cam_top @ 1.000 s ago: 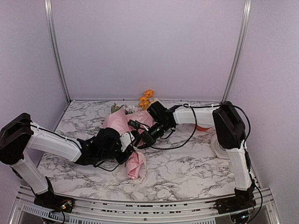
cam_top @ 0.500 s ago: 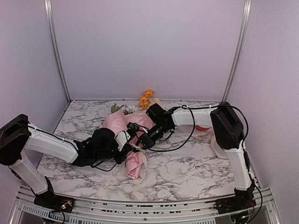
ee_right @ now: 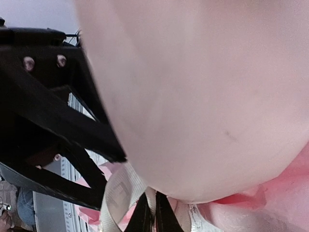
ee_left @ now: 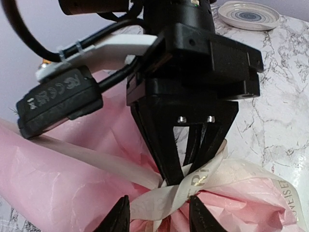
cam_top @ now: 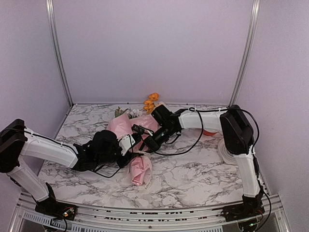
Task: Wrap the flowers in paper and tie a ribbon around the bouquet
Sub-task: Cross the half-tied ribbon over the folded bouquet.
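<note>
Bouquet point(cam_top: 139, 170) lies mid-table point(cam_top: 203, 169), flowers point(cam_top: 152, 101) toward back wall, both arms meeting over it. Top cam hides the tips. L wrist cam: L gripper point(ee_left: 159, 215) spread astride ribbon point(ee_left: 207, 178), R gripper point(ee_left: 183, 173) pinching it. R wrist cam: mostly blurred pink paper point(ee_right: 217, 96).

Left arm point(cam_top: 48, 147): stretched low from the near-left corner of the desk point(cam_top: 193, 169) toward its middle.
Left tool point(ee_left: 159, 218): fingers standing apart, wrist level.
Right arm point(cam_top: 203, 117): elbow raised by the right edge, forearm reaching left and down.
Right tool point(ee_left: 181, 175): fingertips pinched together, apparently on the ribbon point(ee_left: 227, 170).
</note>
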You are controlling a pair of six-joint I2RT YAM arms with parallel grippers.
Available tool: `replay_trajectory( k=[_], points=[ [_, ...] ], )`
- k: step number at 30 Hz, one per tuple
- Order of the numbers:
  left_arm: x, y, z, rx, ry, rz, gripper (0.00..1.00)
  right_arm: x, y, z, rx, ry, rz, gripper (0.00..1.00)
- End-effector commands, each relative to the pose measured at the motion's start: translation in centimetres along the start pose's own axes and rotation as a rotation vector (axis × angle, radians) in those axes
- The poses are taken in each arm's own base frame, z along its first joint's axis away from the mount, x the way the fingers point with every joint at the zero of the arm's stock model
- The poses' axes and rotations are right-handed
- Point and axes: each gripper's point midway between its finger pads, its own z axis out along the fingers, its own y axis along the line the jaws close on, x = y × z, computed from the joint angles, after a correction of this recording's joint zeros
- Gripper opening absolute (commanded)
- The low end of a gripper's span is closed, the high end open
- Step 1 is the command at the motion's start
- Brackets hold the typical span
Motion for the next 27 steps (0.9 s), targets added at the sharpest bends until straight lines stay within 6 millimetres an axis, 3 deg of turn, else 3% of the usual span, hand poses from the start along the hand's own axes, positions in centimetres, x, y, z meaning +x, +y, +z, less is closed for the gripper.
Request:
replay_trajectory(
  k=[1, 4, 7, 14, 27],
  points=[
    [0.4, -1.3, 1.2, 0.081, 0.043, 0.057, 0.42, -2.6, 1.3, -1.9, 0.042, -0.058, -0.059, 0.08],
    [0.0, -1.5, 1.6, 0.097, 0.038, 0.052, 0.43, -2.8, 1.3, -2.2, 0.055, -0.070, -0.063, 0.08],
    [0.2, -1.0, 1.9, 0.064, 0.051, 0.041, 0.27, -2.9, 1.0, -2.3, 0.062, -0.079, -0.054, 0.06],
    [-0.2, -1.5, 1.8, 0.096, 0.036, 0.030, 0.07, -3.4, 0.4, -3.0, 0.077, -0.110, -0.028, 0.00],
    [0.7, -1.7, 0.7, 0.105, 0.042, 0.004, 0.06, -4.1, -0.4, -5.0, 0.097, -0.195, 0.017, 0.00]
  ],
)
